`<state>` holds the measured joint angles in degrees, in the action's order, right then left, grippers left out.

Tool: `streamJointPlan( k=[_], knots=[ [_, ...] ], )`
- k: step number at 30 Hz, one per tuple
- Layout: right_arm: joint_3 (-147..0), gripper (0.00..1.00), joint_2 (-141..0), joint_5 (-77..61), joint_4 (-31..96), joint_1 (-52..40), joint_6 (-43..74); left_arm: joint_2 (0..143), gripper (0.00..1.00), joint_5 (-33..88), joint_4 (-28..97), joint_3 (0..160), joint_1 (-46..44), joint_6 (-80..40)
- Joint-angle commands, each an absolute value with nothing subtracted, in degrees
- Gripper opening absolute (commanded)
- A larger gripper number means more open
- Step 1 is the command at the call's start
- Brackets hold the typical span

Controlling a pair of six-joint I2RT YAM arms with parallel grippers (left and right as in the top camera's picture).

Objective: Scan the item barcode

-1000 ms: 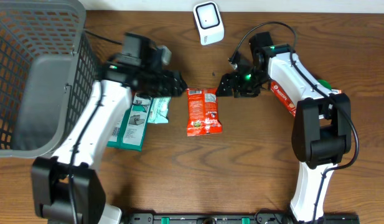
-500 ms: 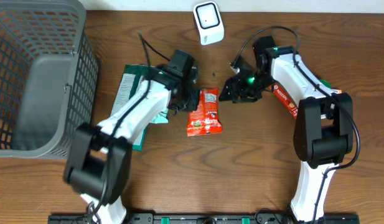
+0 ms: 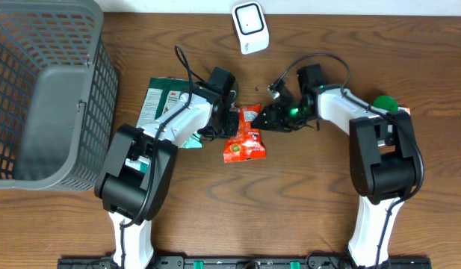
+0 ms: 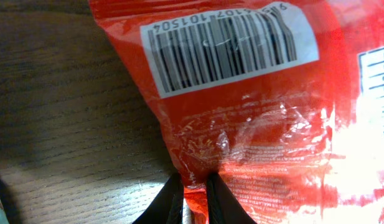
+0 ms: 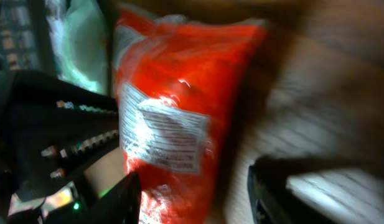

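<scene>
The item, a red snack packet point(image 3: 245, 140), lies on the wooden table in the middle of the overhead view. Its white barcode label point(image 4: 229, 45) faces up in the left wrist view. My left gripper point(image 3: 229, 119) point(image 4: 193, 182) is shut, pinching a fold of the packet's edge point(image 4: 254, 137) between its black fingers. At the packet's upper right corner is my right gripper point(image 3: 265, 118) point(image 5: 195, 193). Its jaws stand open, one on each side of the packet's end point(image 5: 179, 106), and a white printed label point(image 5: 163, 137) shows there. The white scanner point(image 3: 249, 28) stands at the back.
A grey mesh basket point(image 3: 43, 90) fills the left side. A dark green packet point(image 3: 157, 101) and a pale green one point(image 3: 190, 138) lie beside my left arm. A green object point(image 3: 385, 103) sits behind the right arm.
My left arm swung right from the green packets to the red packet and shut on its edge. The right gripper moved left and down to the packet's corner, jaws narrowing.
</scene>
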<state>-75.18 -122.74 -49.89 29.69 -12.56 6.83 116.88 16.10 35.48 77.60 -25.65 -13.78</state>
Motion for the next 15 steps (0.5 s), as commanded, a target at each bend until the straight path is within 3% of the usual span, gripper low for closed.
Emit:
streamJointPlan(
  k=[1,10,13,15],
  knots=[
    [-70.6,0.52,-123.3,-55.0,23.5,-14.3,10.1,120.6,0.14,15.8,36.6,76.8,-25.8,-14.3],
    [-68.7,0.51,-123.3,-57.3,18.7,-14.4,12.6,120.4,0.12,15.8,36.9,76.8,-25.8,-14.3],
    [-68.6,0.41,-123.3,-57.3,18.7,-14.3,12.6,119.8,0.11,15.8,36.9,76.8,-25.8,-14.2],
    [-68.6,0.29,-123.3,-57.3,18.5,-14.3,12.6,118.8,0.11,15.8,36.9,76.9,-25.7,-14.2]
  ],
)
